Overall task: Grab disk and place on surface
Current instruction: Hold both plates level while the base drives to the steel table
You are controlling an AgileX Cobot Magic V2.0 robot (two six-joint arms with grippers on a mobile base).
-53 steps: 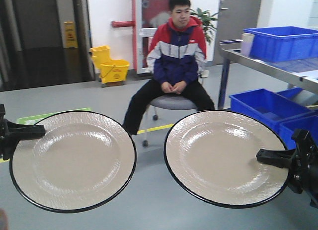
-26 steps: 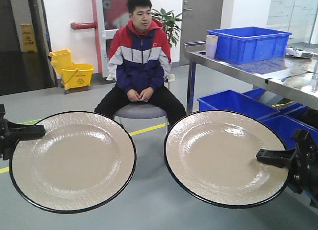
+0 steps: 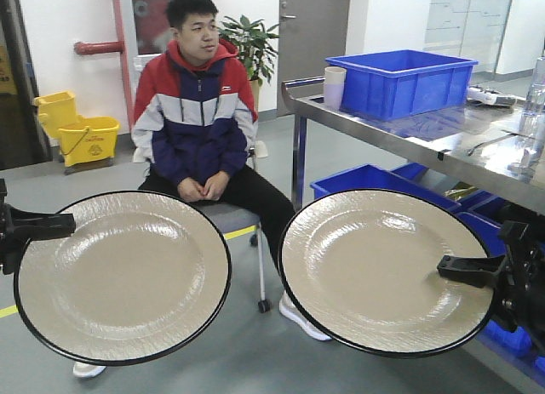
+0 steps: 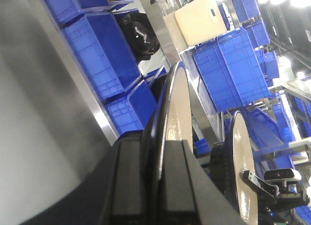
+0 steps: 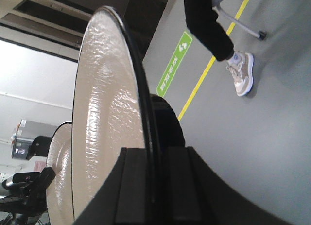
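One steel table (image 3: 443, 139) runs from one to three o'clock, nearer the right gripper (image 3: 456, 269). Right plate (image 3: 383, 271), airborne, is pinched at its three o'clock rim by that gripper; left plate (image 3: 123, 275) likewise at nine o'clock by the left gripper (image 3: 60, 226).

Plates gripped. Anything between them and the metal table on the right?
Nothing visible does. The right plate hangs close by the table with open air between; the seated man is behind the left plate, off that path. A blue bin and cups occupy the table's far end.
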